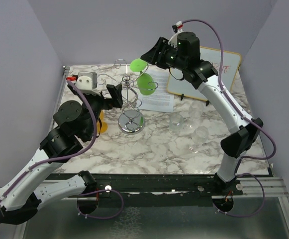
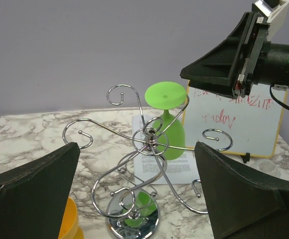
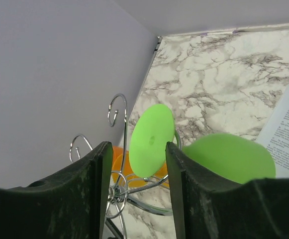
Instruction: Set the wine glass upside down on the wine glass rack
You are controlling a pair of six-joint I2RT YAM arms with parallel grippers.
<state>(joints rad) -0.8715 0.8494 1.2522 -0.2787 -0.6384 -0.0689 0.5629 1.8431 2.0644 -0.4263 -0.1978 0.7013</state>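
Observation:
A green wine glass (image 1: 145, 83) hangs upside down on the chrome wine glass rack (image 1: 130, 122), its stem in a loop arm, its round foot (image 2: 164, 94) on top and its bowl (image 2: 171, 142) below. My right gripper (image 1: 146, 56) is open just to the right of the foot. In the right wrist view its fingers (image 3: 137, 145) stand on either side of the foot (image 3: 151, 140) without gripping it. To the left of the rack, my left gripper (image 1: 110, 90) is wide open and holds nothing. Its wrist view shows the rack's hub (image 2: 150, 141) between its fingers (image 2: 137, 147).
An orange cup (image 1: 102, 124) stands left of the rack's base, under the left arm. Two clear glasses (image 1: 176, 122) (image 1: 200, 132) sit right of the rack. A printed sheet (image 1: 159, 97) and a small whiteboard (image 1: 204, 74) are at the back right. Walls close the table's back and sides.

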